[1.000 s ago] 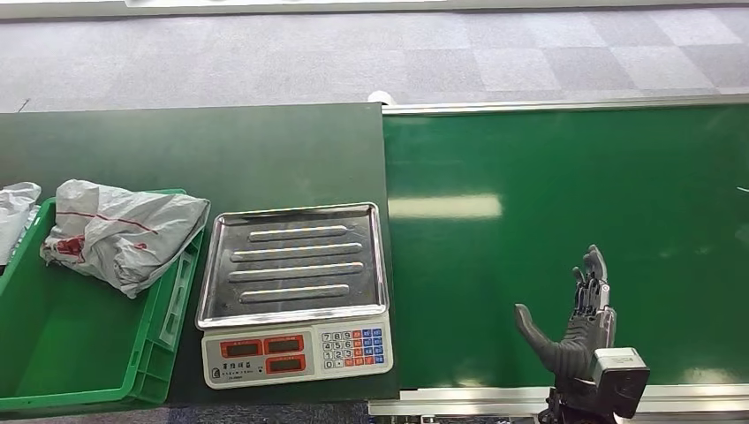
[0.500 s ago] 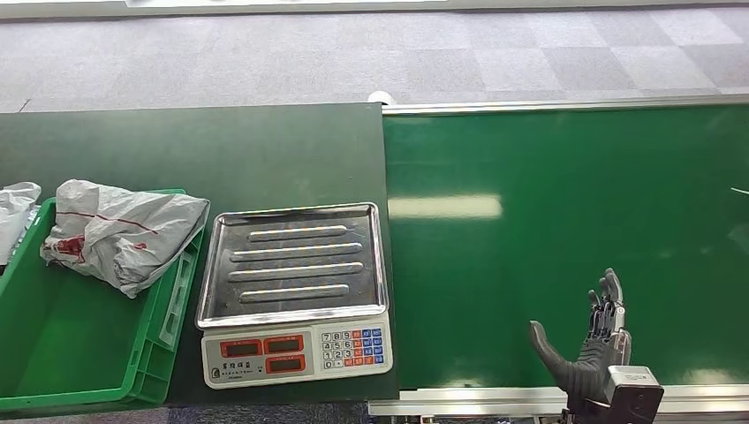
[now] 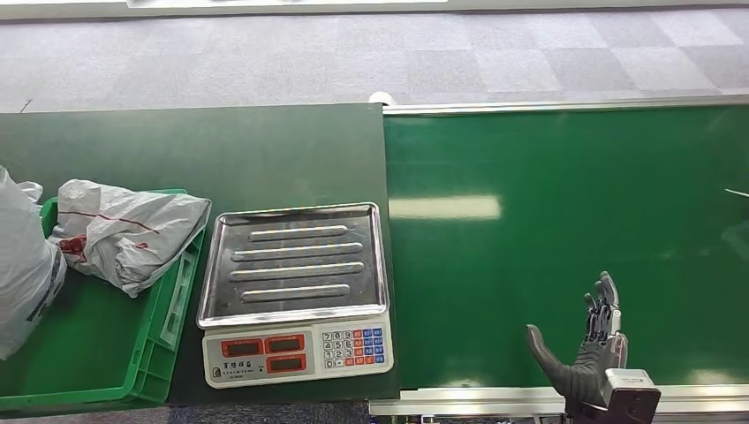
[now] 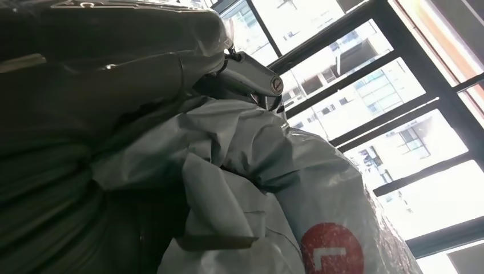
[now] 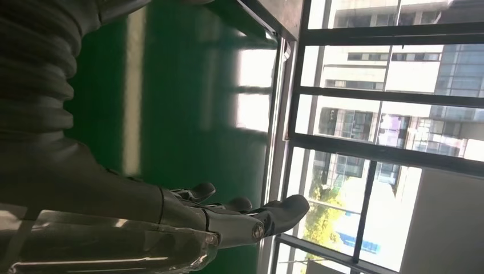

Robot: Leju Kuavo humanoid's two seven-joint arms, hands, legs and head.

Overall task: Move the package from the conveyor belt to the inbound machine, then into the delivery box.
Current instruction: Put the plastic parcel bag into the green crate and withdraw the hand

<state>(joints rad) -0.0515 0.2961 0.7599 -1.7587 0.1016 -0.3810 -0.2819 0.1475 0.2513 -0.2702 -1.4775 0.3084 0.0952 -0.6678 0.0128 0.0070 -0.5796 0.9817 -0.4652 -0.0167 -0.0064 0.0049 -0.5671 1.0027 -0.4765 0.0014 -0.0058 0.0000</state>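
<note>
Over the bin [image 3: 132, 371], at 9 o'clock: bag [image 3: 22, 274] arriving.
Left hand [image 4: 85, 74] grips it for drop-off; right hand [image 3: 587, 353] spread wide, idle at belt [image 3: 565, 203] edge, 5 o'clock.

We see a bright green conveyor belt [image 3: 565, 238] at three o'clock, glossy with pale reflections. At nine o'clock sits a green crate [image 3: 132, 353] holding a grey-white package [image 3: 124, 231] with red markings. At six o'clock, the silver ribbed scale [image 3: 294, 265] has a white panel, red displays, blue and red keys.
</note>
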